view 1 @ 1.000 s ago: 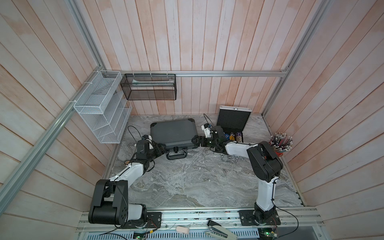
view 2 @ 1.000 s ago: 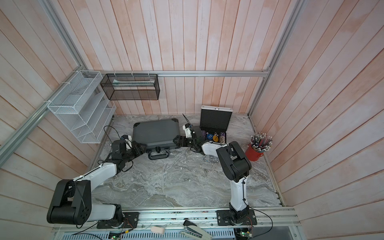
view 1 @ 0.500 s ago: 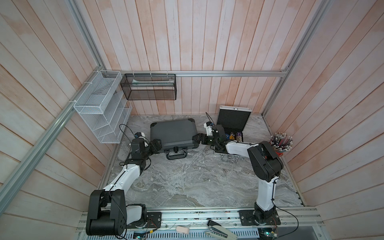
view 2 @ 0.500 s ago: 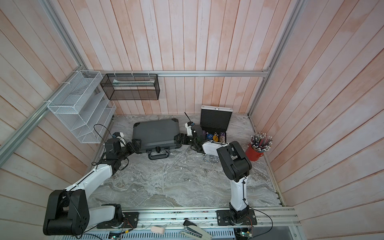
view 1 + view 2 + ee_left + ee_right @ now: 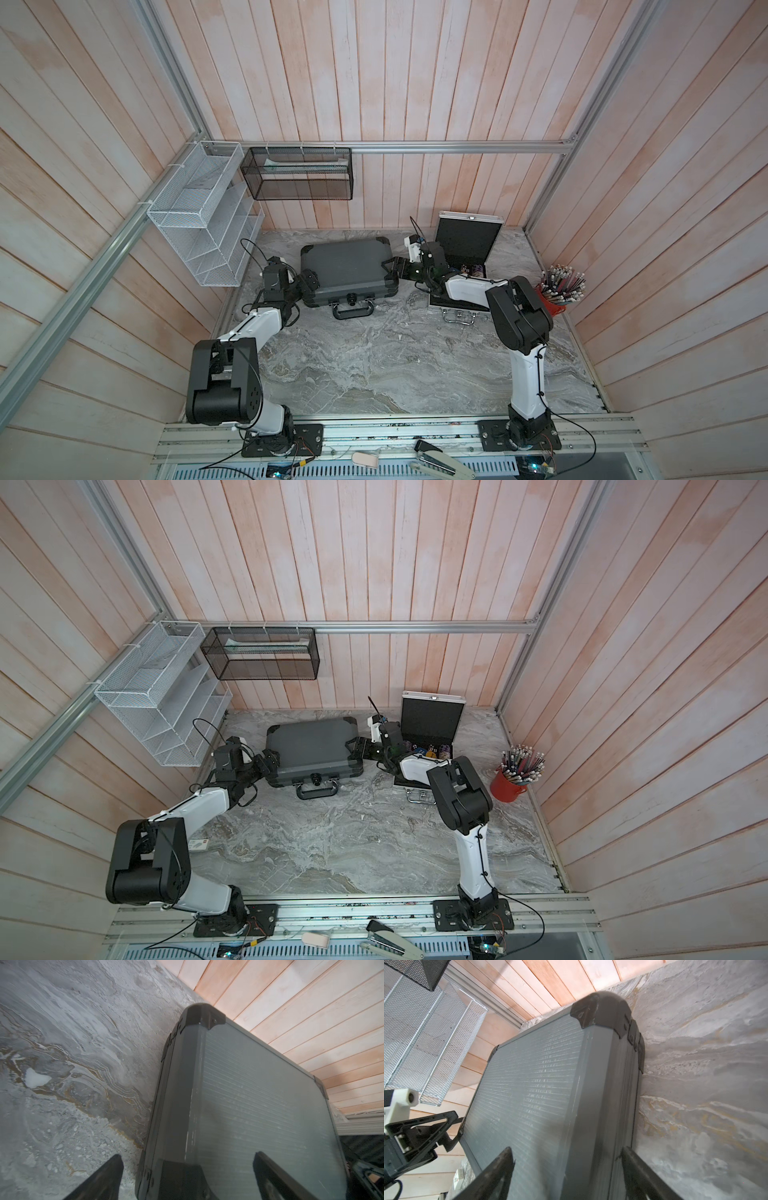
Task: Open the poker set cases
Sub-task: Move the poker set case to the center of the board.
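The larger dark grey poker set case [image 5: 349,266] [image 5: 311,748] lies flat and closed on the marble table, its handle [image 5: 352,309] facing the front. My left gripper [image 5: 309,280] [image 5: 187,1167] is open at the case's left end, one finger over the lid and one beside the side wall. At the right end my right gripper [image 5: 392,268] [image 5: 566,1159] is open and straddles the lid edge the same way. The smaller silver case [image 5: 469,241] [image 5: 432,717] stands open behind my right arm, lid upright, chips showing inside.
A white mesh rack [image 5: 203,232] hangs on the left wall and a black wire mesh basket [image 5: 297,174] on the back rail. A red cup of pencils [image 5: 561,291] stands at the right wall. A stapler [image 5: 440,457] lies on the front rail.
My left gripper drew back to the left, opened wider, then returned to the grey case's left end. The right gripper stayed at the right end, shifting only slightly.
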`<action>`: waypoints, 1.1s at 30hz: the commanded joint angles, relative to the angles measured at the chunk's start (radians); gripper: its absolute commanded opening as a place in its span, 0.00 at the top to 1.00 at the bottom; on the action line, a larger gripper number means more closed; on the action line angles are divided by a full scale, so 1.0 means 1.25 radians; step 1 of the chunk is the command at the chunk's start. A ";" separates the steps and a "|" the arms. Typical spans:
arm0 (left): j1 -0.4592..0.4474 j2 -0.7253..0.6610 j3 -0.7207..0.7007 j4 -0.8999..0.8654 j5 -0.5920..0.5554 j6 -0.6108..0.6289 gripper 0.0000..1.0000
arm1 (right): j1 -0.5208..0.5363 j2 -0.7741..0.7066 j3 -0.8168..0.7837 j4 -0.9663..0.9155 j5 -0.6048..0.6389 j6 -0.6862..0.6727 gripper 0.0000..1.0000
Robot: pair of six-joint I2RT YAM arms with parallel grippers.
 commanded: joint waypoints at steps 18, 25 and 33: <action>-0.063 0.026 0.002 0.023 0.170 0.048 0.20 | 0.020 -0.004 -0.026 -0.057 -0.154 -0.070 0.46; -0.104 0.001 -0.040 0.061 0.197 0.002 0.21 | 0.023 -0.058 -0.097 -0.032 -0.158 -0.066 0.46; -0.146 -0.028 -0.060 0.054 0.198 -0.004 0.22 | 0.028 -0.086 -0.122 -0.040 -0.161 -0.074 0.47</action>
